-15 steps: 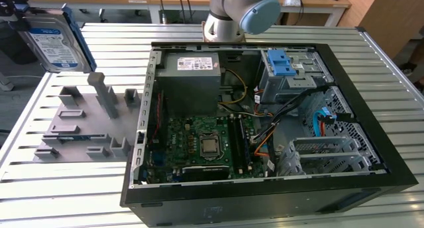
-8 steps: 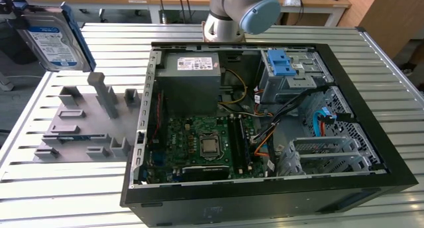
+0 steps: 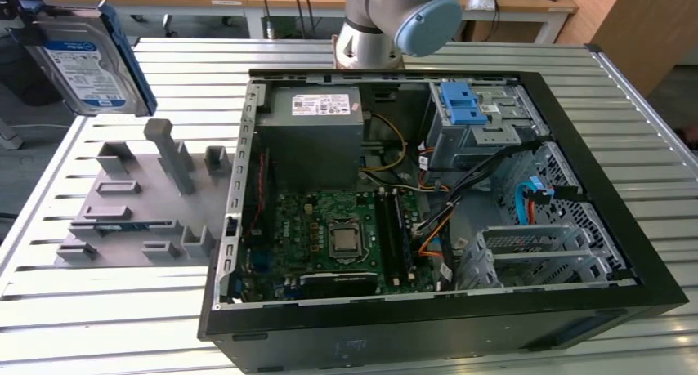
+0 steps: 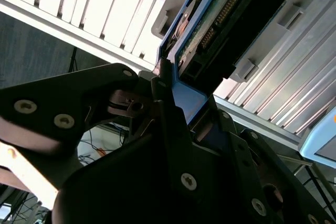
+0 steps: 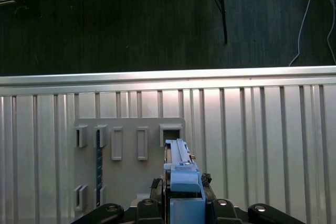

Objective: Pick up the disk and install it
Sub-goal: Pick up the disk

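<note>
The disk, silver with a white-and-blue label and a blue rail frame, hangs tilted high above the table at the exterior view's far left. My gripper is shut on its upper end. In the second wrist view the dark fingers clamp the blue rail, with the disk and its connector side beyond them. In the first wrist view the disk stands edge-on above the grey holder, held by the gripper. The open computer case lies toward the exterior view's right, apart from the disk.
A grey slotted holder lies on the ribbed metal table beside the case. Inside the case are a grey power-supply box, a motherboard, a metal drive cage with a light-blue latch and loose cables. The arm's base stands behind the case.
</note>
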Controlling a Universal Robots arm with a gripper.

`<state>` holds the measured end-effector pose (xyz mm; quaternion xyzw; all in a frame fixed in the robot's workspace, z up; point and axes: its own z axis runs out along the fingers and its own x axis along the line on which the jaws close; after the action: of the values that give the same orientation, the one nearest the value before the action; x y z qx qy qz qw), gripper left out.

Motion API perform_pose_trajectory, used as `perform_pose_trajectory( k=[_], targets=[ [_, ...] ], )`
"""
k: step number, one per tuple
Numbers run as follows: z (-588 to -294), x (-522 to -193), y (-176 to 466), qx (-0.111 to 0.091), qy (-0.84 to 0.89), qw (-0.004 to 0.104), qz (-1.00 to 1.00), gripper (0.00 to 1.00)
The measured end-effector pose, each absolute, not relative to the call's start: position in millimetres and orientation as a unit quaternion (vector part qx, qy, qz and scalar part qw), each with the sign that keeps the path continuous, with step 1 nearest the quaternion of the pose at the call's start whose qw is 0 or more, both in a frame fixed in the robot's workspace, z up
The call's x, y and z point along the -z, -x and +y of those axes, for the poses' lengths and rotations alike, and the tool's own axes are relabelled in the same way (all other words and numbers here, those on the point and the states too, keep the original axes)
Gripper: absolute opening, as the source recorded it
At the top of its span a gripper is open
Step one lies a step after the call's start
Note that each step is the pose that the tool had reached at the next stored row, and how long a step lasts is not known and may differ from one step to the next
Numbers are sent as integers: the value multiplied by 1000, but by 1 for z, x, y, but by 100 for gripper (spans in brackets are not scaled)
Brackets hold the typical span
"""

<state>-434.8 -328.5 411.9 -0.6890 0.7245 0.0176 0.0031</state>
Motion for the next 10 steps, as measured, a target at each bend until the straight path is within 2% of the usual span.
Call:
perform_pose_trajectory(
  k=[10],
  targets=[
    [-329, -417, 435, -18, 689, 3, 724, 37]
  ],
)
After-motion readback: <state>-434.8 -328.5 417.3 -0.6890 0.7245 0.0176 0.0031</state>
